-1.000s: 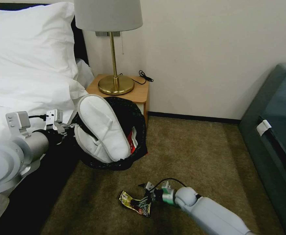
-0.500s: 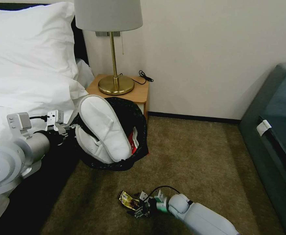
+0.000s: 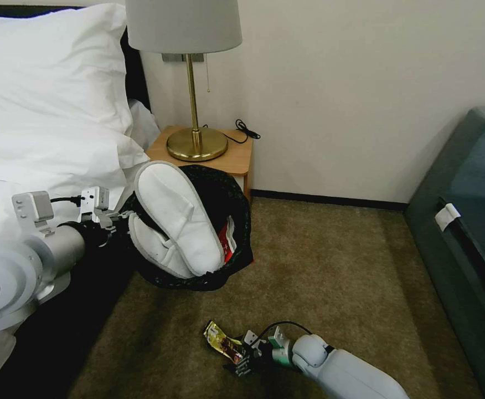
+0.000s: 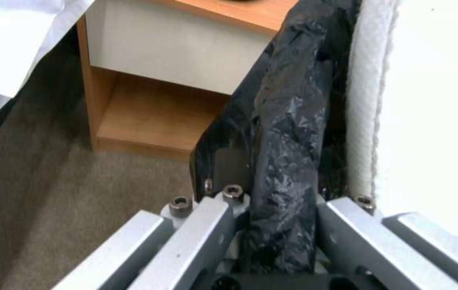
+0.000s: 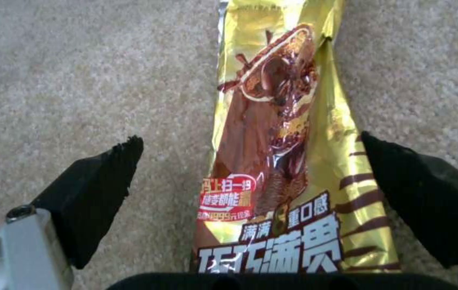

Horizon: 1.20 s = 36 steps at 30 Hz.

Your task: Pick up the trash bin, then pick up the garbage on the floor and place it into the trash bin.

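The trash bin (image 3: 237,213), lined with a black bag (image 4: 288,121), hangs tilted above the floor (image 3: 336,260). My left gripper (image 3: 122,221) (image 4: 282,201) is shut on its rim beside the bed. White slippers (image 3: 176,221) (image 4: 427,100) stick out of the bin's mouth, with a red wrapper (image 3: 228,244) to the right of them. A gold and brown snack wrapper (image 3: 220,339) (image 5: 282,133), a piece of garbage, lies flat on the carpet. My right gripper (image 3: 242,361) (image 5: 249,139) is low over its near end, open, one black finger (image 5: 94,193) on each side of it.
A wooden nightstand (image 3: 237,158) (image 4: 148,121) with a brass lamp (image 3: 195,141) stands against the wall just behind the bin. The bed with white pillows (image 3: 48,100) fills the left side. A dark green sofa (image 3: 469,221) lines the right. Open carpet lies between.
My right gripper has moved lower and nearer to me along the wrapper, and its fingers now straddle the wrapper's near end. The left arm and the bin have barely moved.
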Motion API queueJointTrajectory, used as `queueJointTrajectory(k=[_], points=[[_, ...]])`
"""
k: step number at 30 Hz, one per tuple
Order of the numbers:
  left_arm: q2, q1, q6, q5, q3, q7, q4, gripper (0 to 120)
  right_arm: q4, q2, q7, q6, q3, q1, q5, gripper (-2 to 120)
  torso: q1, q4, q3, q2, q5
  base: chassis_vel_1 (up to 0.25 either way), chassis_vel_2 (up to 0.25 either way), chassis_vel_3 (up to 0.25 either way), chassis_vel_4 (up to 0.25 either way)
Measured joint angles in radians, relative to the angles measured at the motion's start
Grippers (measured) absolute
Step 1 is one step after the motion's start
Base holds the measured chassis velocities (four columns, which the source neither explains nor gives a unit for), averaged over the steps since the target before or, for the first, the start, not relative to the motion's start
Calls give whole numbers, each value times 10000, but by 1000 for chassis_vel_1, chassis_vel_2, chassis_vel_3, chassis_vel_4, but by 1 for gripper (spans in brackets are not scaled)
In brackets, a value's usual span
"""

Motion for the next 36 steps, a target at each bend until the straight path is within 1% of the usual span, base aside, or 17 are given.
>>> queueJointTrajectory(k=[4, 6, 9, 10, 12, 14, 16, 18, 19, 22, 23, 25, 26, 28, 29, 31, 36], points=[[-20, -5, 0, 18, 0, 23, 2, 1, -83, 111, 11, 17, -5, 10, -45, 99, 0, 0, 0, 0, 0, 0, 0, 0, 0], [-37, -5, 0, 40, 3, 30, 4, 1, -121, 151, 20, 49, -4, 11, -84, 96, 0, -1, 0, 0, 0, 0, 0, 0, 0], [-46, -6, 0, 55, 6, 38, 3, 1, -163, 165, 52, 104, 11, 0, -139, 82, 0, -1, -1, 0, 0, 0, 0, 0, 0], [-46, -6, 0, 55, 6, 38, 3, 1, -163, 165, 52, 104, 11, 0, -139, 82, 0, -1, -1, 0, 0, 0, 0, 0, 0], [-43, -15, 0, 61, 6, 40, 13, 1, -214, 179, 102, 180, 40, -22, -159, 70, 0, -2, -1, 0, -2, 0, 0, 0, 0], [-41, -15, 0, 65, 6, 40, 15, 1, -232, 187, 124, 218, 50, -28, -173, 67, 0, -2, -1, 0, -1, 0, 0, 0, 0], [-50, -15, 0, 77, 6, 40, 17, 1, -251, 194, 184, 256, 64, -36, -188, 56, 0, -1, -1, 0, -1, 0, 0, 0, 0], [-56, -16, 0, 84, 9, 41, 23, 1, -253, 190, 196, 260, 68, -35, -197, 50, 0, 0, -1, 0, -1, 0, 0, 0, 0], [-56, -16, 0, 84, 9, 41, 23, 1, -253, 190, 196, 260, 68, -35, -197, 50, 0, 0, -1, 0, -1, 0, 0, 0, 0], [-63, -36, -1, 89, 27, 40, 37, 1, -260, 192, 223, 293, 82, -57, -231, 33, 0, 0, 0, 0, 1, 0, 0, 0, 0], [-63, -36, -1, 89, 27, 40, 37, 1, -260, 192, 223, 293, 82, -57, -231, 33, 0, 0, 0, 0, 1, 0, 0, 0, 0], [-69, -46, -1, 93, 36, 44, 42, 1, -265, 195, 234, 309, 76, -70, -255, 23, 0, 1, 1, 0, 2, 0, 0, 0, 0], [-69, -46, -1, 93, 36, 44, 42, 1, -265, 195, 234, 309, 76, -70, -255, 23, 0, 1, 1, 0, 2, 0, 0, 0, 0], [-74, -47, 0, 104, 39, 52, 43, 1, -285, 208, 252, 334, 106, -70, -311, 13, 0, 1, 1, 0, 1, 0, 0, 0, 0], [-74, -47, 0, 104, 39, 52, 43, 1, -285, 208, 252, 334, 106, -70, -311, 13, 0, 1, 1, 0, 1, 0, 0, 0, 0], [-75, -46, 0, 110, 39, 56, 43, 1, -268, 201, 261, 356, 156, -73, -355, 2, 0, 2, 2, 0, 2, 0, 0, 0, 0], [-75, -23, 0, 121, 37, 56, 12, 1, -94, 118, 470, 409, 449, -153, -399, 0, 1, 1, 2, 0, 1, 0, 0, 0, 0]])
